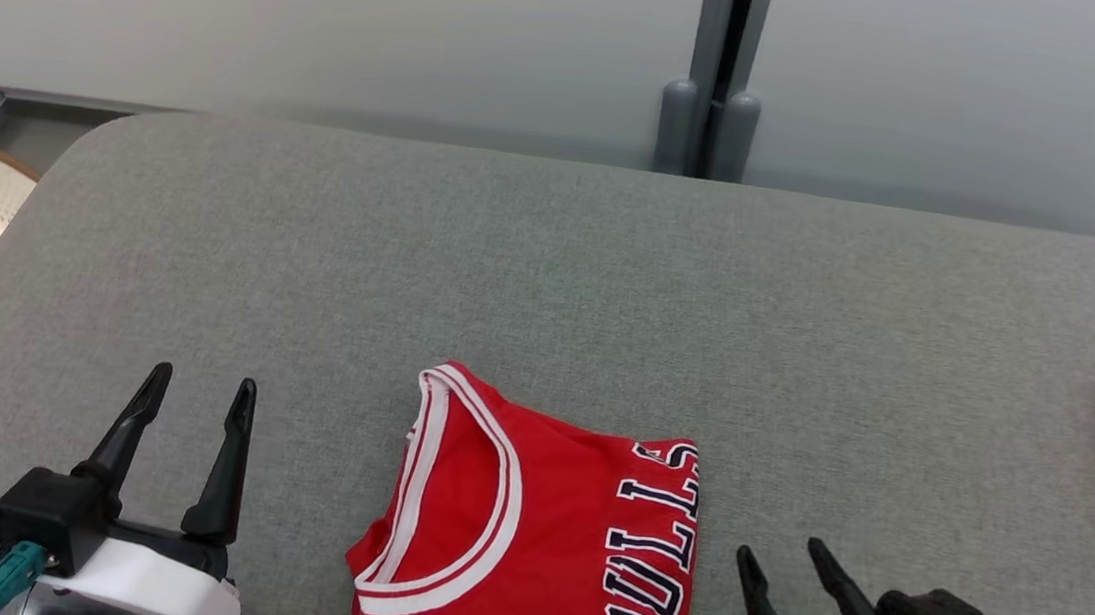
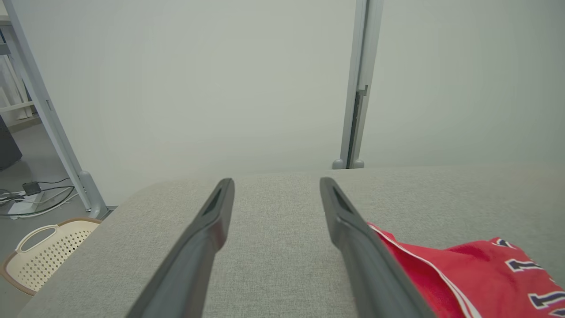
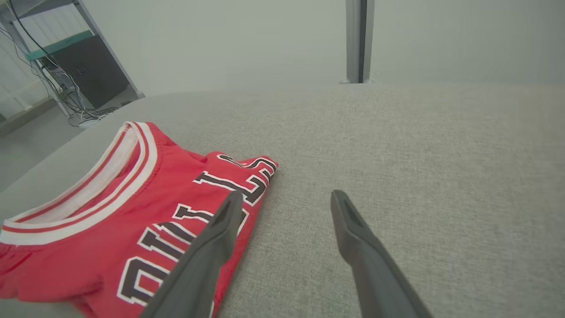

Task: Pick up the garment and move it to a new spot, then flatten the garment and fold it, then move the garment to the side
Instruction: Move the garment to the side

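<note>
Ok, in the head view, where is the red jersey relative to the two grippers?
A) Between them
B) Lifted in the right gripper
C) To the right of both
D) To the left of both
A: the folded red jersey lies on the grey surface between the open left gripper and the open right gripper, and neither holds it.

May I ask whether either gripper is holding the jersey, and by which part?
Nothing is held: the left gripper and right gripper stand open beside the jersey.
</note>
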### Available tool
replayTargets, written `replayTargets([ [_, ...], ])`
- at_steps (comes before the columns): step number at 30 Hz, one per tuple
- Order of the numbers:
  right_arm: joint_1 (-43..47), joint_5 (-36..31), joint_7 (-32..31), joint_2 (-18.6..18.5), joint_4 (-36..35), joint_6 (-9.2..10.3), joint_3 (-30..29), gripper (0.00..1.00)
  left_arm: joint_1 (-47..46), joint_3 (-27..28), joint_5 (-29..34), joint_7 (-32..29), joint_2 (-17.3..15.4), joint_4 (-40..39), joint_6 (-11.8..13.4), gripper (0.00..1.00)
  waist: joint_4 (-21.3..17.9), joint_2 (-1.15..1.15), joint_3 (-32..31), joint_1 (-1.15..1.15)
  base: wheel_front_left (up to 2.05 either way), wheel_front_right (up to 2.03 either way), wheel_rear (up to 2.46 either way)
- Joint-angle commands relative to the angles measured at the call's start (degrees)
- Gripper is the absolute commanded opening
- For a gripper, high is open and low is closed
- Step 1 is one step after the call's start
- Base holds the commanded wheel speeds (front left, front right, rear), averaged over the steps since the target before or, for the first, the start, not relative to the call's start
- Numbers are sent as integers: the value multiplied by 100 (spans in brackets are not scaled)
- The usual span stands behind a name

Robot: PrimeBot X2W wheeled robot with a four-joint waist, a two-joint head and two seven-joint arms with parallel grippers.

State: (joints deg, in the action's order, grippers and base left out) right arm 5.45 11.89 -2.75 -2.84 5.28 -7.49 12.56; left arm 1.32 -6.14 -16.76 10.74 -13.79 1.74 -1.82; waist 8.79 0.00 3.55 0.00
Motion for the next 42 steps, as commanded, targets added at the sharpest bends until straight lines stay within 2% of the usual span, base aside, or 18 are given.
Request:
replayTargets([
  [1, -177, 119, 31, -14, 218, 1, 127, 100, -206, -9, -29, 61, -8, 62, -60, 100, 315, 0, 332, 0, 0, 0, 0],
  [10, -990, 496, -424, -17, 1662, 0, 917, 100, -640, -73, -95, 316, 72, 509, -213, 100, 505, 0, 646, 0, 0, 0, 0],
  [11, -1018, 448, -515, -13, 1749, 0, 966, 90, -664, -68, -97, 338, 70, 546, -211, 100, 503, 0, 657, 0, 0, 0, 0],
  [12, -1026, 497, -599, -11, 1793, 0, 990, 44, -689, -61, -102, 352, 67, 579, -219, 100, 500, 0, 666, 0, 0, 0, 0],
  [13, -1040, 431, -684, -11, 1830, 0, 1006, 27, -708, -56, -101, 358, 61, 607, -230, 100, 493, 0, 673, 0, 0, 0, 0],
  [14, -1062, 326, -731, -9, 1827, 0, 998, 0, -716, -60, -86, 373, 57, 631, -237, 100, 482, 0, 677, 0, 0, 0, 0],
  [20, -1108, -18, -808, -30, 1487, 7, 838, 0, -770, -48, -30, 406, 42, 711, -246, 100, 388, 0, 669, 0, 0, 0, 0],
  [25, -1056, -453, -915, -25, 951, 7, 636, 0, -745, -18, 22, 433, -28, 675, -232, 100, 117, 0, 708, 0, 0, 0, 0],
  [38, -889, -1670, -1346, -59, -490, 6, -64, 0, -603, 123, 67, 444, -174, -39, -265, 100, -1699, 0, 1024, 0, 0, 0, 0],
  [42, -1148, -1759, -1309, -225, -685, 6, -238, 0, -770, 96, 74, 440, -284, -209, -316, 100, -2024, 0, 1188, 0, 0, 0, 0],
])
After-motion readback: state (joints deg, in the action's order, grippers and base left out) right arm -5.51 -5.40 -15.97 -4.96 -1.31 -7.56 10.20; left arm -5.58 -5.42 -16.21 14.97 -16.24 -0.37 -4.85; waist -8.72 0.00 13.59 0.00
